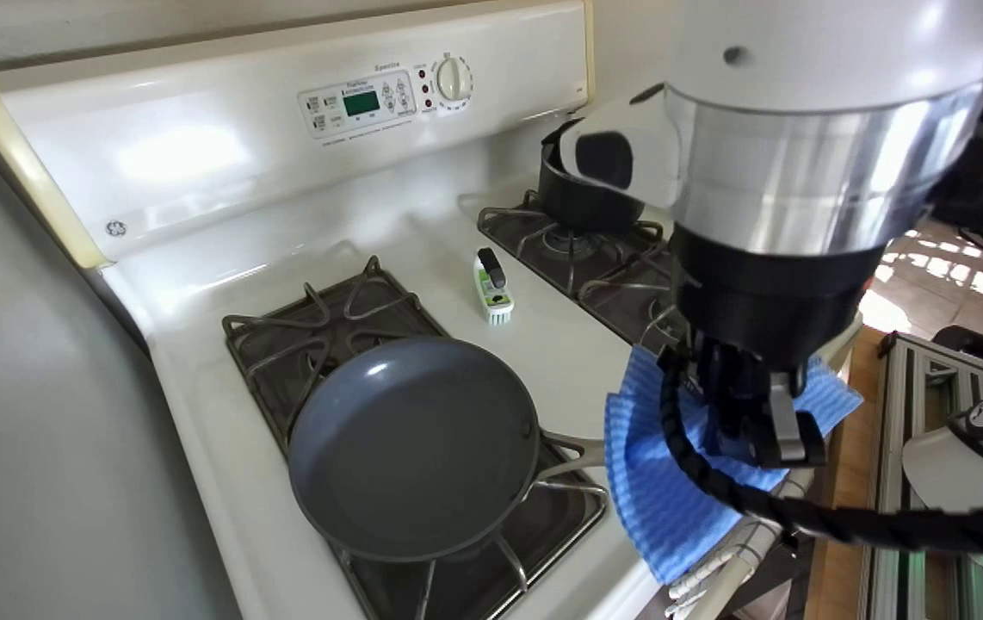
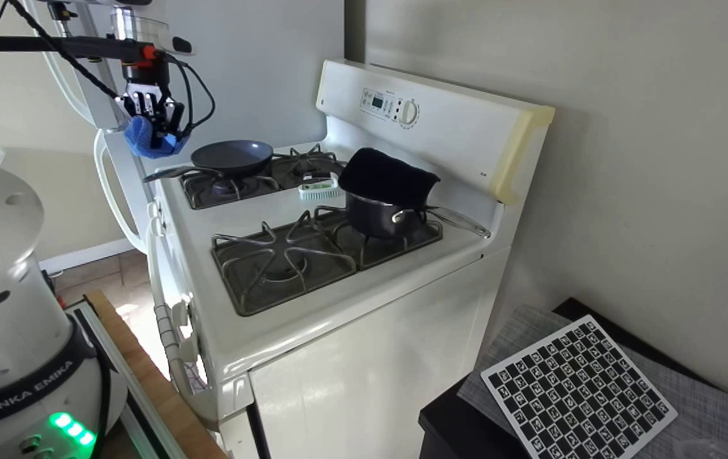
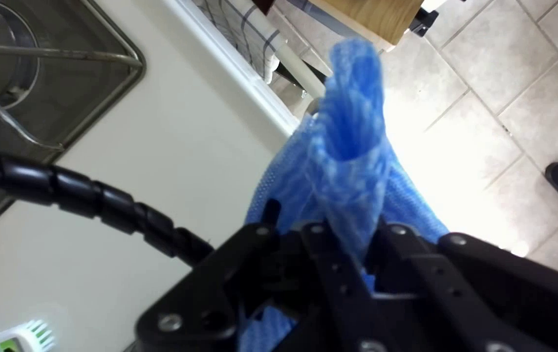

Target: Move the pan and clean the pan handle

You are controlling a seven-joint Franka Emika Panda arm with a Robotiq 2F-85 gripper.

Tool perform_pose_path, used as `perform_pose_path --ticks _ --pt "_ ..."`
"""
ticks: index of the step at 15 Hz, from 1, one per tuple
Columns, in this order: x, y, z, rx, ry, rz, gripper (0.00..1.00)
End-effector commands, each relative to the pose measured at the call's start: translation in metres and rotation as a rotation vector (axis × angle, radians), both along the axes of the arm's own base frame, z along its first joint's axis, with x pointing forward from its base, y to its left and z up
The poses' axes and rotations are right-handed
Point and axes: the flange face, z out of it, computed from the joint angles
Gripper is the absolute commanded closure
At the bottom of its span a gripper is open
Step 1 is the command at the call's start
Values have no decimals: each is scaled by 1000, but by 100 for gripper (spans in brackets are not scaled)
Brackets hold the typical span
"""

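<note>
Blue cloth (image 3: 350, 181) is bunched up tight in our gripper (image 3: 354, 239): low in the wrist view we can see the fingers clamped on it, with a fold poking up toward the top of the frame. The frying pan (image 1: 414, 448) is sitting on the left-hand burner grate (image 1: 509, 560), just left of bottom centre in an exterior view. Over in the upper left of an exterior view, we've got the pan handle (image 2: 176, 171) pointing left, and the cloth hangs above its tip with a bit of a gap showing. Between the pan and a black saucepan (image 2: 377, 217) near the centre there's a green-and-white scrub brush (image 2: 319, 190) lying on the white gas stove (image 2: 243, 217), and some black fabric-looking thing (image 2: 386, 175) is draped over the saucepan. Lower right, we spot a checkerboard marker board (image 2: 581, 392) on a grey mat (image 2: 714, 408).
</note>
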Motion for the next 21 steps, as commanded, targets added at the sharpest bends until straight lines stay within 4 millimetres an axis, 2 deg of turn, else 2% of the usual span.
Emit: perform_pose_path --ticks 1,4,8,12,18,21 --pt "8 -24 32 -20 -58 -107 100" --pt "20 -54 46 -58 -148 -227 100" --pt "36 -102 39 -125 -219 -397 100" --pt "52 -133 8 -123 -297 -492 100" --pt "60 -159 -57 -69 -370 -593 100" --pt "67 -167 -77 8 -387 -645 100"
